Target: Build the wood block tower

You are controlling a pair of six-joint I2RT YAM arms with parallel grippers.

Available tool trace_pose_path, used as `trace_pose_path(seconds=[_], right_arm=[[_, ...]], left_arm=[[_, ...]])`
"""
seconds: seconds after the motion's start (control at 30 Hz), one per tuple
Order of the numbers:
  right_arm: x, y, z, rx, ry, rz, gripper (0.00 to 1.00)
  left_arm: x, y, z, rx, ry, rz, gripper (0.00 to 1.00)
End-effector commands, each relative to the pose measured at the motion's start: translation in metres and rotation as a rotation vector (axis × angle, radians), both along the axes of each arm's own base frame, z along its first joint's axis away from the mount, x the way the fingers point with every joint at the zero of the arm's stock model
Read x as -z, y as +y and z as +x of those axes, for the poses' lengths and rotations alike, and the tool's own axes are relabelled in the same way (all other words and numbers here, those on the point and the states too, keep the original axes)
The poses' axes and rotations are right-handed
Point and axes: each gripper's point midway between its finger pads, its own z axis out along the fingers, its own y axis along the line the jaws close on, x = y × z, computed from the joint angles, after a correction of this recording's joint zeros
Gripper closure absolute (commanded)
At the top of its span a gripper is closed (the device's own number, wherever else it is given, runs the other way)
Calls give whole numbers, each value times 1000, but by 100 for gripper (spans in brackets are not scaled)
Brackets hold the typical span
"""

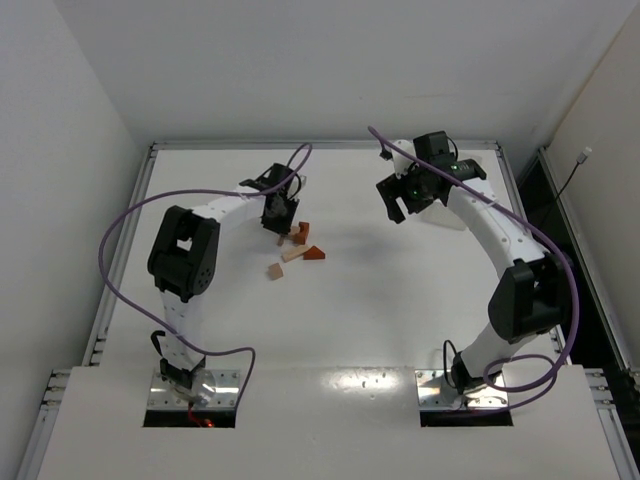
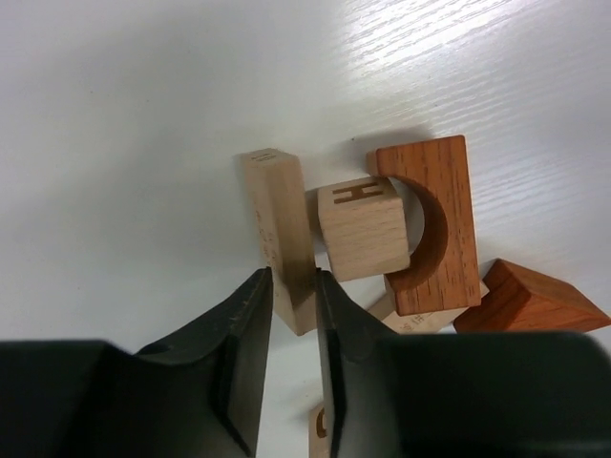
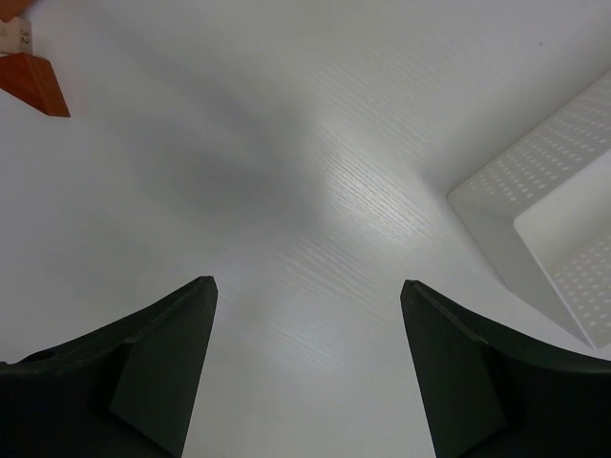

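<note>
The wooden blocks lie in a loose cluster (image 1: 298, 243) on the white table. My left gripper (image 2: 293, 286) is closing on a long tan block (image 2: 275, 215), near one end; I cannot tell if the block touches the table. Right beside it are a tan cube marked H (image 2: 361, 229), a reddish-brown arch block (image 2: 449, 205) and a reddish-brown wedge (image 2: 530, 301). A flat tan block (image 2: 420, 320) lies in front of the arch. My right gripper (image 3: 307, 286) is open and empty, above bare table to the right of the cluster (image 1: 400, 200).
A single tan cube (image 1: 275, 271) lies apart, nearer me than the cluster. A white perforated tray (image 3: 554, 219) sits at the right of the right wrist view. The wedge also shows at that view's top left (image 3: 33, 84). Raised rails edge the table (image 1: 150, 160).
</note>
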Motion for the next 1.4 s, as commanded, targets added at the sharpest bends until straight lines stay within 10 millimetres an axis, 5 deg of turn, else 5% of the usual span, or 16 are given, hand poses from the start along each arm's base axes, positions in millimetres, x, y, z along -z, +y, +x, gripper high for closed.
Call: trace_pose_path(seconds=[0.0,0.1,0.33,0.67,0.83,1.13,1.37], right_arm=[[-15,-3,13,6,-58,-6,25],[-15,-3,13,6,-58,-6,25],[-15,-3,13,6,-58,-6,25],[-12,-4,6,6,-49,-9,25],[-16,-5,3,-2,-61,-11,25],[-21,-7,-2,-1,-73,-8,25],[-23,-11,-9,2,-72,-1,25]], left_arm=[[15,-1,-7,10,57,-3,77],[16,-1,-9,15,69,-8,68],[16,-1,-9,15,70,-8,68],[21,-11,-7,41,68,-4,99],[16,-36,-9,125,43,4,100],[20,-78,-38,291,61,11,100],[25,-75,-82,352,115,3,100]])
